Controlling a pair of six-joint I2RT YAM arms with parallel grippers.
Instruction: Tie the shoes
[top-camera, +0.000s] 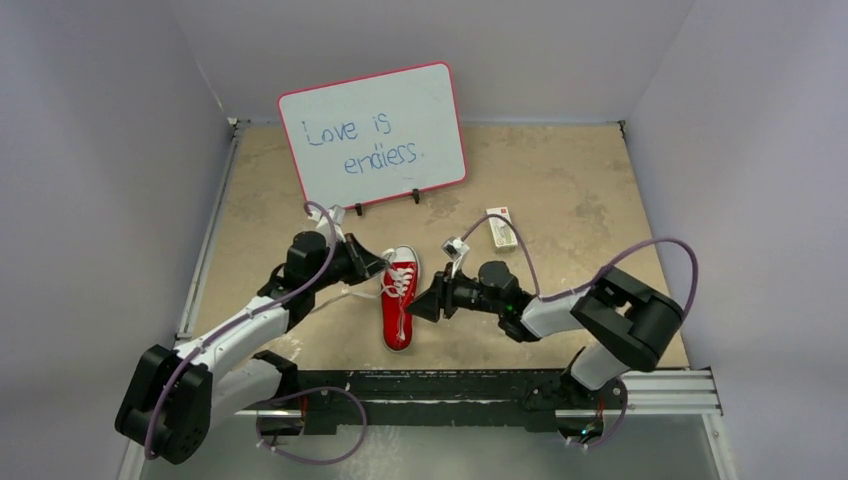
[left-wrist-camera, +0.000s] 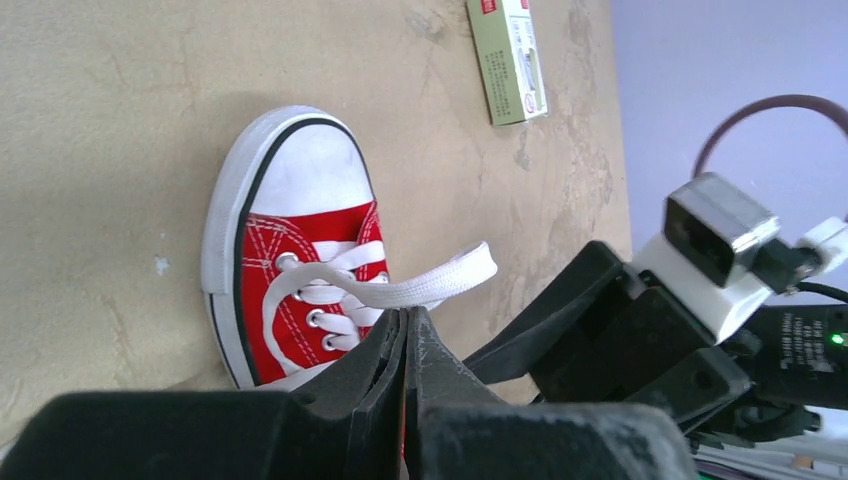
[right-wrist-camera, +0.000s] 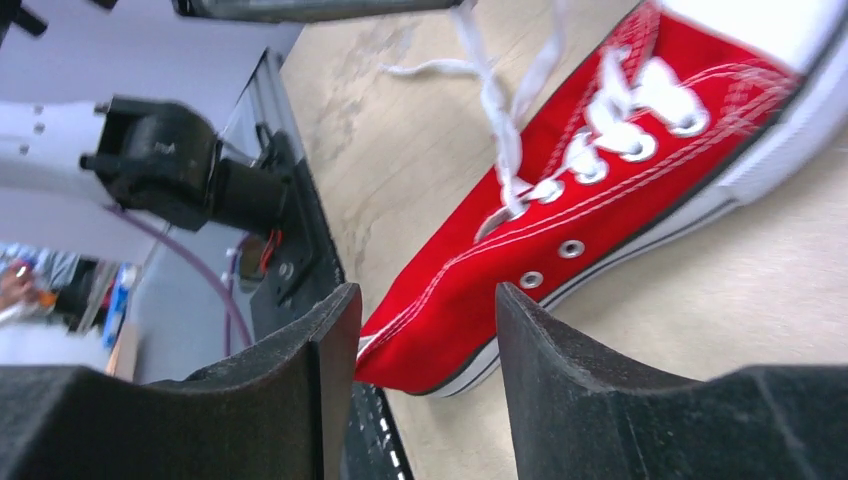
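Sneaker (top-camera: 399, 305) lies mid-frame on the table (top-camera: 560, 200), long axis top to bottom, between your arms. Left jaws are shut on its white lace (left-wrist-camera: 420, 288); right jaws, half open and empty, hover just right of it.

Left gripper (top-camera: 383, 267) and right gripper (top-camera: 420, 308) hem the sneaker's (top-camera: 400, 305) sides; the table (top-camera: 560, 180) toward the whiteboard (top-camera: 375, 135) lies open.

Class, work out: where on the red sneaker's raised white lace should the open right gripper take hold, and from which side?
Probably the lace on its lifted span above the eyelets, from right of the sneaker, where the right gripper waits open; the left gripper holds it clear.
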